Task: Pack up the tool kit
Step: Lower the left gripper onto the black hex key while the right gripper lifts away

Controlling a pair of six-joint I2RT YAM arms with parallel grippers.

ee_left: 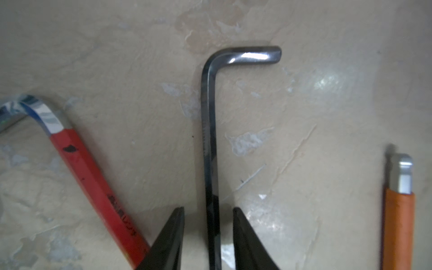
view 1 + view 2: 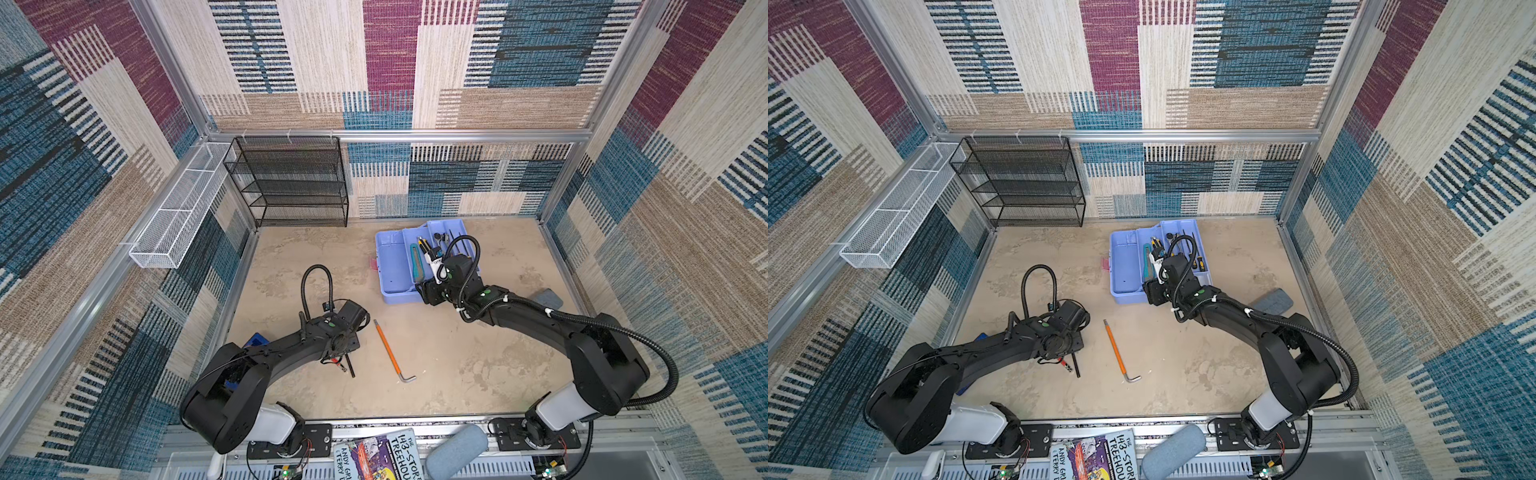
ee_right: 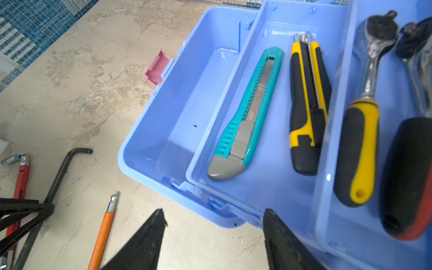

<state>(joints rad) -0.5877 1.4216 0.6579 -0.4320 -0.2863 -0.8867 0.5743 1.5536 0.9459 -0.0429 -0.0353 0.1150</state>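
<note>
Closest to my left wrist camera are the black fingers of the left end effector. They are down at the tabletop, toward its near-left corner, set narrowly either side of the shaft of a black hex key. I can see a sliver of gap on each side, so nothing is clamped. A red-sleeved hex key lies just beside the black one. An orange-sleeved hex key lies apart from both, around the middle of the tabletop and nearer the near edge.

The tool box sits open close to the far edge, right of centre, with its pink latch facing the left edge. Its deep compartment is bare. The tray beside it holds a teal utility knife and a yellow-and-black utility knife side by side, and the next tray holds a ratchet with a yellow-and-black grip.

The right end effector hangs over the box's near side, fingers spread wide and holding nothing. A flat grey pouch lies by the right edge.
</note>
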